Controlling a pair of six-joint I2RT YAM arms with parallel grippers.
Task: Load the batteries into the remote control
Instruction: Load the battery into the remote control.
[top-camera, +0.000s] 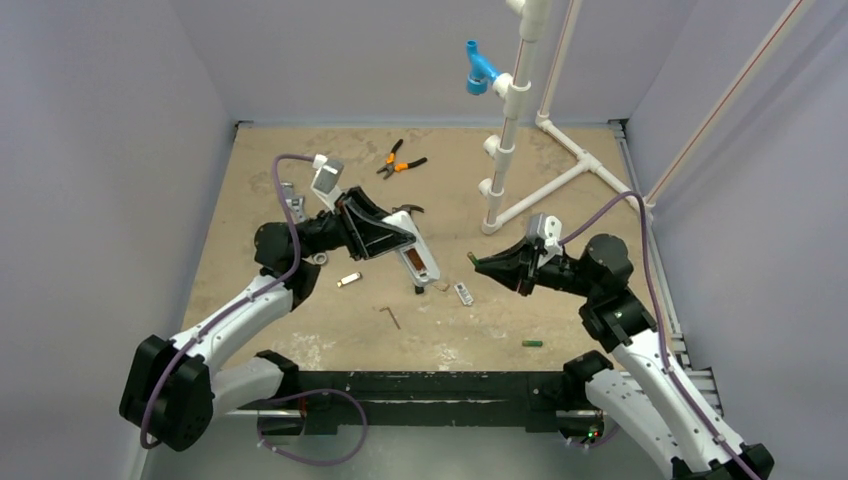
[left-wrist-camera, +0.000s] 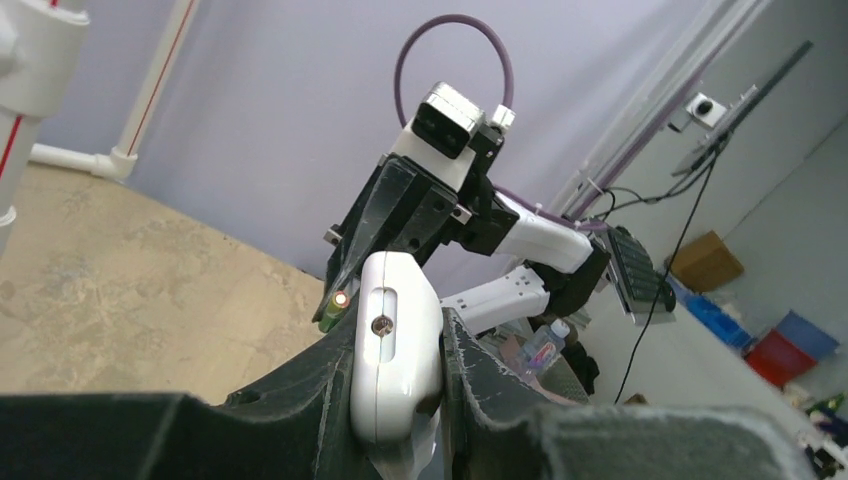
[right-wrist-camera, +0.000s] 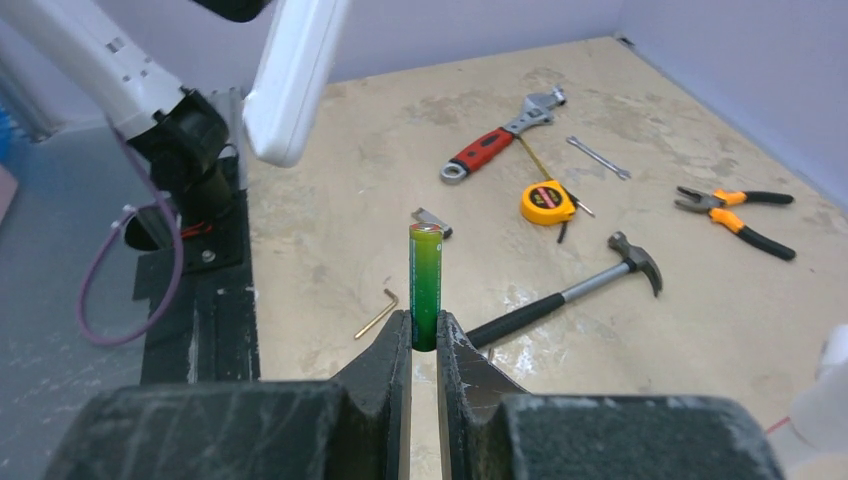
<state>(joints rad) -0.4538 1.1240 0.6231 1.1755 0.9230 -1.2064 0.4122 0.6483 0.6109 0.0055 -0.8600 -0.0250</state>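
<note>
The remote control (top-camera: 421, 260) hangs above the middle of the table (top-camera: 460, 170), clamped at one end by the closed left hand (top-camera: 400, 238), its open battery bay facing up. Just to its right, apart from it, the right hand (right-wrist-camera: 424, 330) pinches one green battery (right-wrist-camera: 425, 280) by its end. The second battery (top-camera: 532, 343) lies on the table at the near right, beside the right arm.
</note>
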